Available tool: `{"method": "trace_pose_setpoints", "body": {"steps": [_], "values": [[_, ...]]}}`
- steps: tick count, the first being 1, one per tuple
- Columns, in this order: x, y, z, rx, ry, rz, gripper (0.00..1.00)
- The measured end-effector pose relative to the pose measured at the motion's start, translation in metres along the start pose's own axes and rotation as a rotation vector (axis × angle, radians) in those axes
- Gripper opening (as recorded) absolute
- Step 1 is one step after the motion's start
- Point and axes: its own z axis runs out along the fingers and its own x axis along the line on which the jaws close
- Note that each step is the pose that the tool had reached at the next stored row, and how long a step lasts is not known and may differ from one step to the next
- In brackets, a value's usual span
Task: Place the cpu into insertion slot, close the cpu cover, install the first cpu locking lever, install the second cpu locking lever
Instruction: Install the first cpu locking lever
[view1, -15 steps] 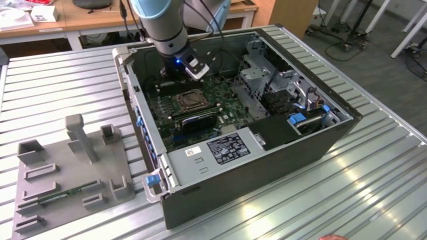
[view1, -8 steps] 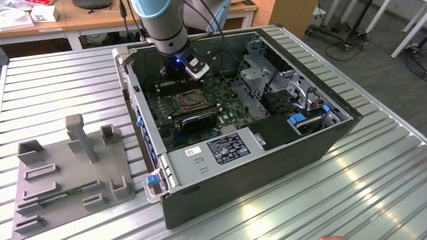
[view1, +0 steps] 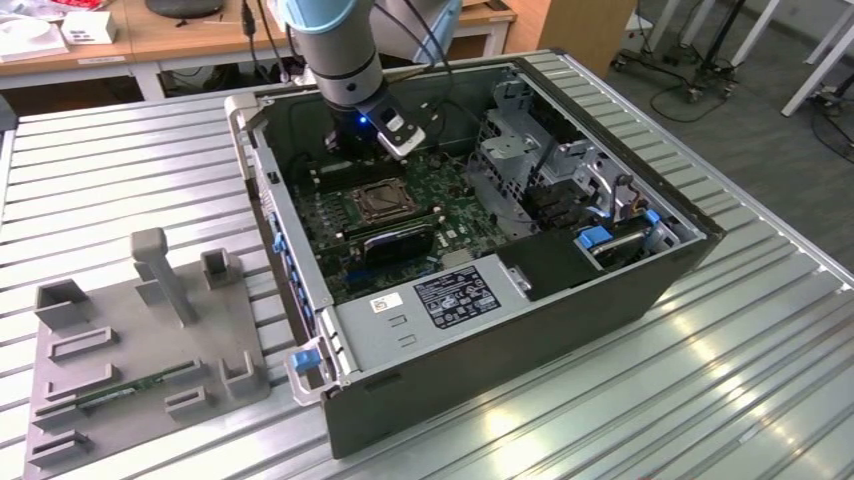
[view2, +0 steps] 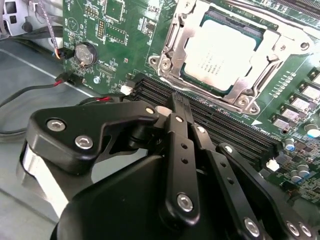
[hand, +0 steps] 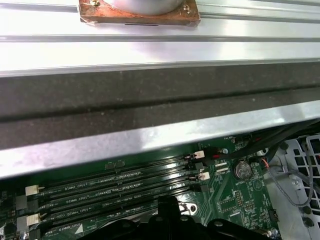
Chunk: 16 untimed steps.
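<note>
End effector (view2: 175, 107): black fingers (view2: 181, 150) apparently pressed together, empty, poised over the memory slots (view2: 220, 125). Cpu (view2: 220, 52): seated in insertion slot (view2: 186, 45), beyond the slots from the fingertips; cpu cover (view2: 270, 42) lies closed around it.

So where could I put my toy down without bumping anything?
On the ribbed metal table, at the exterior view's right of the computer case, or on the strip in front of it. Inside it's crowded: the arm's hand hangs over the green board. The grey fixture takes one corner.
</note>
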Motion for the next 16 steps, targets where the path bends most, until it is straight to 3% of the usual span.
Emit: {"method": "trace_pose_setpoints", "body": {"steps": [6, 7, 12, 16], "values": [[0.0, 0.0, 0.0, 0.0003, 0.0006, 0.0, 0.11], [-0.0001, 0.0001, 0.0001, 0.0028, 0.0101, 0.002, 0.11], [0.0, 0.0, 0.0, 0.027, 0.0958, 0.018, 0.11], [0.0, 0.0, 0.0, 0.0652, 0.1593, 0.025, 0.11]]}}
